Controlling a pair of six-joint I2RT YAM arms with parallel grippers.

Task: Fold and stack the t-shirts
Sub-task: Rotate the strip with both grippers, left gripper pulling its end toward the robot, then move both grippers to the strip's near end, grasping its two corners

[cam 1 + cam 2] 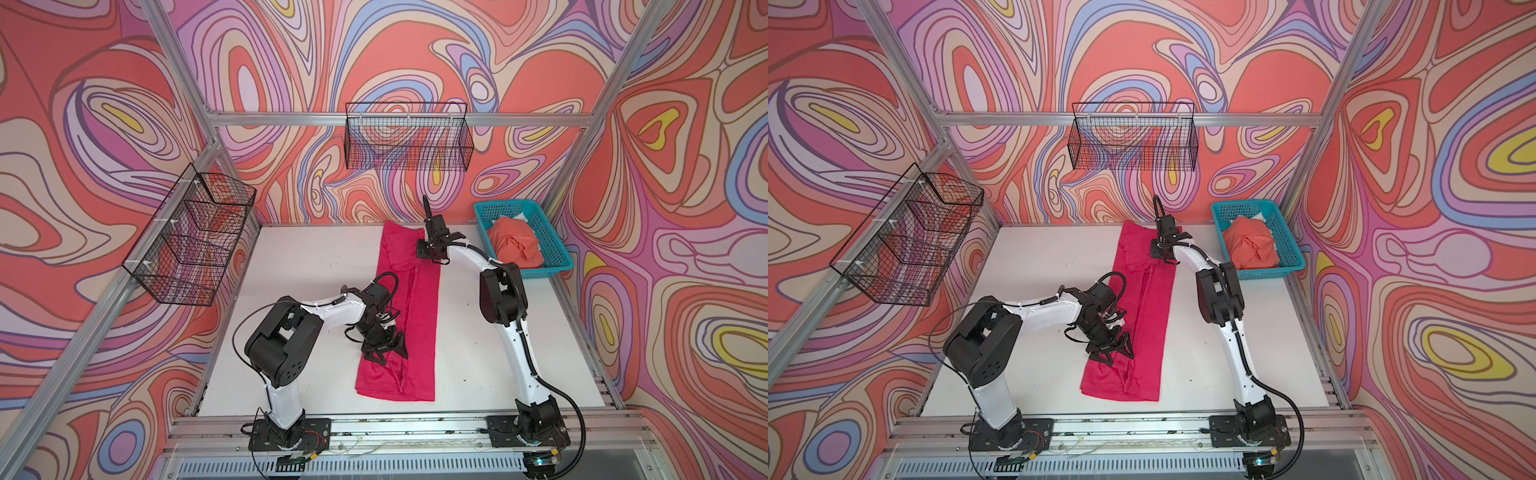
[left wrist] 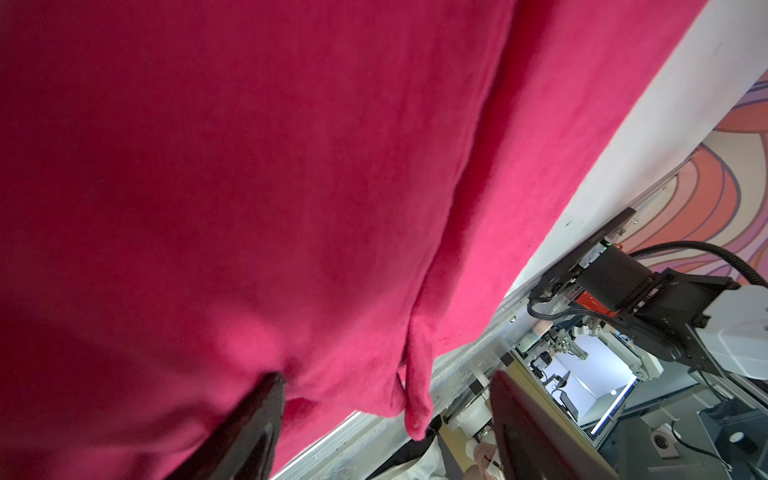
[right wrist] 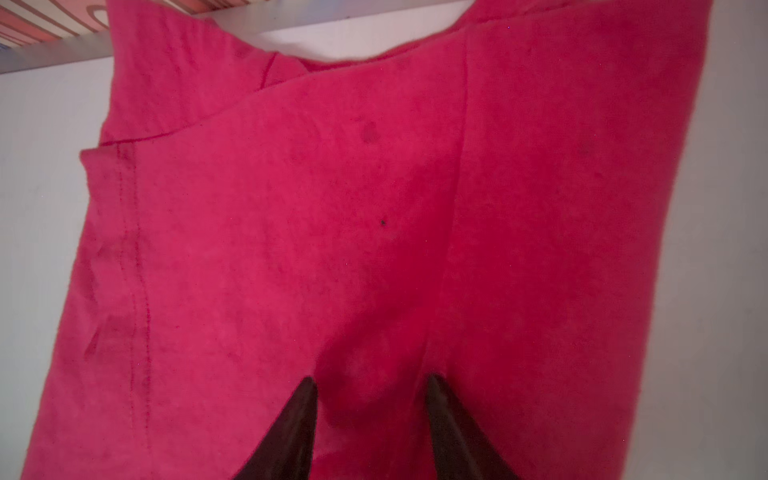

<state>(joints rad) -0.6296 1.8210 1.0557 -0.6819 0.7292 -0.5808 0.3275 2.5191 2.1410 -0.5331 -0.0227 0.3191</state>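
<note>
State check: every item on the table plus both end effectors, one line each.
magenta t-shirt, folded lengthwise into a long strip, lying flat on the table
orange t-shirt, crumpled and unfolded, inside the teal basket
teal basket, upright at the table's far right corner, holding the orange t-shirt
left end effector, open, low over the strip's near half
right end effector, open, down at the strip's collar end
</note>
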